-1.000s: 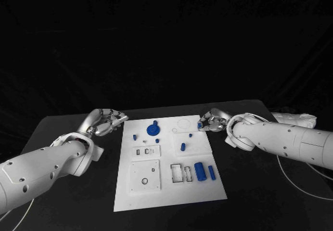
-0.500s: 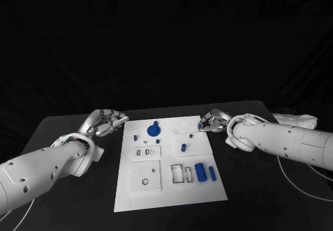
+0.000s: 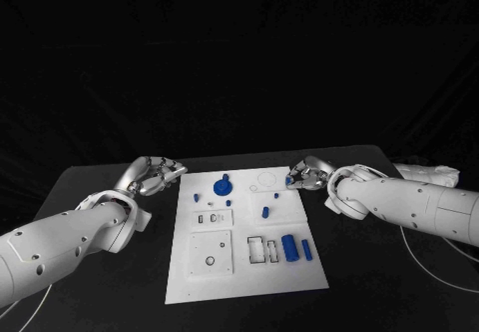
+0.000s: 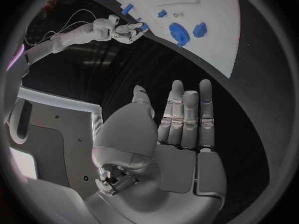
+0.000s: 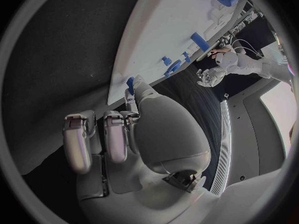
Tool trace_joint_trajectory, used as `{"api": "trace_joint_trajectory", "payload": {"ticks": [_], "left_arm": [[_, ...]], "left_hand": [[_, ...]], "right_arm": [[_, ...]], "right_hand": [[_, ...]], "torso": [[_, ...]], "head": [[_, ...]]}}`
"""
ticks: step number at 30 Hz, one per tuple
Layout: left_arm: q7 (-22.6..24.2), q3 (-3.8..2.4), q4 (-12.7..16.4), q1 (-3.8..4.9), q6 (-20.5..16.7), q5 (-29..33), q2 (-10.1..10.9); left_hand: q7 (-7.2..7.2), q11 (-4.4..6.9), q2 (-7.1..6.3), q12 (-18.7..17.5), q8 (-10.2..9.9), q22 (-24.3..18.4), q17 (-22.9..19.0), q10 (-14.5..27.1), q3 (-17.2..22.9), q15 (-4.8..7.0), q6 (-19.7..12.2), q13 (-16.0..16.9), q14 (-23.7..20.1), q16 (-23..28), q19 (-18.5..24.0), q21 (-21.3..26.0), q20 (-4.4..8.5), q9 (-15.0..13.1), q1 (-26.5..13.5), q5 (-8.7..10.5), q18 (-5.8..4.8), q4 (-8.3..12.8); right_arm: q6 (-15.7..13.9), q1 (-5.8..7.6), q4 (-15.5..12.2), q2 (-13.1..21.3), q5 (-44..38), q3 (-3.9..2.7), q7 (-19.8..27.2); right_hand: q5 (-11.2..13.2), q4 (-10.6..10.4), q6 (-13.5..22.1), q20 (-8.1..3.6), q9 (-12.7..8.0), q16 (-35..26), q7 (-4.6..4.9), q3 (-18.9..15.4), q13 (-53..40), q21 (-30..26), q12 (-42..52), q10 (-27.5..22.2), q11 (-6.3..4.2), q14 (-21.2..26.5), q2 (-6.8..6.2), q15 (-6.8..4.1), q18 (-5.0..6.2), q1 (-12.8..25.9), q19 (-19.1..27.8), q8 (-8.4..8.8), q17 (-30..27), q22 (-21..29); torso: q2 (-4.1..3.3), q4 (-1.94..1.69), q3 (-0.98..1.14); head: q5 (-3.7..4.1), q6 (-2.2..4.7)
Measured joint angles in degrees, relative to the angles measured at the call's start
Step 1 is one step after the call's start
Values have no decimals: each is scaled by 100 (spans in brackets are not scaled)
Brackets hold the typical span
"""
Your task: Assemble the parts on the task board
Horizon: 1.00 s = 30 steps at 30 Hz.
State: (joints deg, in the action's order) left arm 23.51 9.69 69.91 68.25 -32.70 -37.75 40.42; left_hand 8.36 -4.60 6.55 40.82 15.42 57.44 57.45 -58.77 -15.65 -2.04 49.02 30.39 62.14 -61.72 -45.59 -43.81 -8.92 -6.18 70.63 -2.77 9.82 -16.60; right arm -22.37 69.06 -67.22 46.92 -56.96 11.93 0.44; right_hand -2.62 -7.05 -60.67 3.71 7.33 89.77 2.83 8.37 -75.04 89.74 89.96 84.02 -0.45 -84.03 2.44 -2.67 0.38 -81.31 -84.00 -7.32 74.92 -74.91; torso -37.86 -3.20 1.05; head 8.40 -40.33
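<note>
The white task board (image 3: 250, 277) lies in the middle of the black table. My right hand (image 3: 305, 176) hovers at the board's far right corner and pinches a small blue part (image 3: 291, 181) between thumb and fingertip; the right wrist view shows that part (image 5: 130, 82) just inside the board's edge (image 5: 156, 40). My left hand (image 3: 154, 176) is off the board's far left corner, over the table, and holds nothing; its fingers (image 4: 187, 119) are stretched out. A blue gear (image 3: 221, 185), a blue peg (image 3: 266, 211), a blue cylinder (image 3: 287, 247) and a blue bar (image 3: 305, 250) are on the board.
Two white inset plates (image 3: 210, 218) (image 3: 210, 254) with slots and a ring sit on the board's left half. A slotted frame (image 3: 261, 250) lies beside the cylinder. Bare black table (image 3: 100, 290) flanks the board on both sides. A white cable (image 3: 429, 266) runs at the right.
</note>
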Motion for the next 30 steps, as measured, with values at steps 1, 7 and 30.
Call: {"api": "trace_joint_trajectory", "payload": {"ticks": [1, 7, 30], "left_arm": [[0, 0, 0, 0, 0, 0, 0], [0, 0, -6, 0, 0, 0, 3], [0, 1, -14, -1, -1, -1, -20]], "left_hand": [[0, 0, 0, 0, 0, 0, 0, 0, 0, 0, 0, 0, 0, 0, 0, 0, 0, 0, 0, 0, 0, 0], [0, 0, 0, 0, 0, 0, 0, 0, 0, 0, 0, 0, 0, 0, 0, 0, 0, 0, 0, 0, 0, 0], [0, 0, 0, 0, 0, 0, 0, 0, 1, 0, 0, -8, 0, 0, -21, 0, -21, -3, 0, 0, -1, 0]], "right_arm": [[-30, 0, -22, 6, 42, 0, 6], [-247, 52, -285, 72, 533, -6, 79], [-372, 460, -2028, 165, 1150, -14, -376]], "right_hand": [[0, 0, 0, 0, 0, 0, 0, 0, 2, 0, 0, 0, 0, 0, 0, 0, 0, 0, 0, 0, 0, 0], [-6, 24, -52, 0, 2, 0, 52, -25, 2, 0, 2, 0, 0, 0, 0, 0, 0, 0, 0, 9, 0, 0], [-74, 64, -113, 0, 1, 0, 113, -79, -6, 0, 11, -1, 0, 0, -41, 0, 0, -41, 0, 20, -1, -4]], "torso": [[2, 1, 0], [3, 4, 1], [-2, -10, -10]], "head": [[-4, 1], [-39, 5], [-168, -107]]}}
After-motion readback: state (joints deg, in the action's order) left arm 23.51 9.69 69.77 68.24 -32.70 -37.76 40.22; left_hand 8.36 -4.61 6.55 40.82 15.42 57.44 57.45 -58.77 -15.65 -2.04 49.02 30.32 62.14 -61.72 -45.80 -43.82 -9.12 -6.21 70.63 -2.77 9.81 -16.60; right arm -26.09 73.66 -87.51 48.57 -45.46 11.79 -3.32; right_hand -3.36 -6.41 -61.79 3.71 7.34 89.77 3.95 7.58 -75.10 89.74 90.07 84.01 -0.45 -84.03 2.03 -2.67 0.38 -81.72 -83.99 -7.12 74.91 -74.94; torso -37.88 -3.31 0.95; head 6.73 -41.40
